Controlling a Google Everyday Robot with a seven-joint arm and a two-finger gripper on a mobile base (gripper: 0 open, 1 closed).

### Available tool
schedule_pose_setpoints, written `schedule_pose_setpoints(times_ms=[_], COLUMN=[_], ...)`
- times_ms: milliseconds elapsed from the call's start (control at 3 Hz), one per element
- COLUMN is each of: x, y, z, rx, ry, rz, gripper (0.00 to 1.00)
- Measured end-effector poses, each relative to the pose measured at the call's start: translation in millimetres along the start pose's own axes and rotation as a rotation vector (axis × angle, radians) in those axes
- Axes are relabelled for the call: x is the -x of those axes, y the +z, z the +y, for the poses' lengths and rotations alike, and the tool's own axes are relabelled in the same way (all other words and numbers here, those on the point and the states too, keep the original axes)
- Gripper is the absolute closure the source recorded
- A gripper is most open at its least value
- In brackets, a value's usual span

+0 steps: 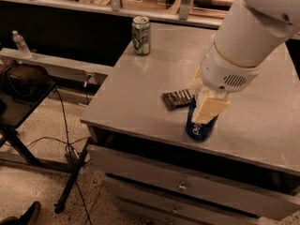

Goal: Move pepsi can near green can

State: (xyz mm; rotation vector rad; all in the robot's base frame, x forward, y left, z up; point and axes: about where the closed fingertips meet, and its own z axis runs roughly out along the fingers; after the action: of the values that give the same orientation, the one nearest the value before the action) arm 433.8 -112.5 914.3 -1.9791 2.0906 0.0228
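Observation:
The pepsi can [199,128], dark blue, stands upright near the front edge of the grey table [140,93]. My gripper [207,104] hangs from the big white arm and is down over the can's top, with its cream part covering the can's upper front. The can's base rests on the table. The green can [141,35], green and white with a silver top, stands upright at the far left corner of the table, well away from the gripper.
A dark flat snack packet [178,99] lies just left of the pepsi can. The table has drawers [183,186] below its front edge. A dark stand with cables [23,86] and a water bottle [19,42] are to the left.

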Motion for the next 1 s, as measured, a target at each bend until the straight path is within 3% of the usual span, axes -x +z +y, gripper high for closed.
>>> schedule_pose_setpoints(times_ms=[333, 667, 1000], x=[1.1, 1.4, 3.6], y=[-4.1, -27.7, -67.0], z=[-2.3, -15.8, -46.6], rx=[-0.006, -0.037, -0.091], ry=[-0.008, -0.021, -0.016], rz=[-0.006, -0.030, -0.032], gripper=[0.88, 1.00, 1.00])
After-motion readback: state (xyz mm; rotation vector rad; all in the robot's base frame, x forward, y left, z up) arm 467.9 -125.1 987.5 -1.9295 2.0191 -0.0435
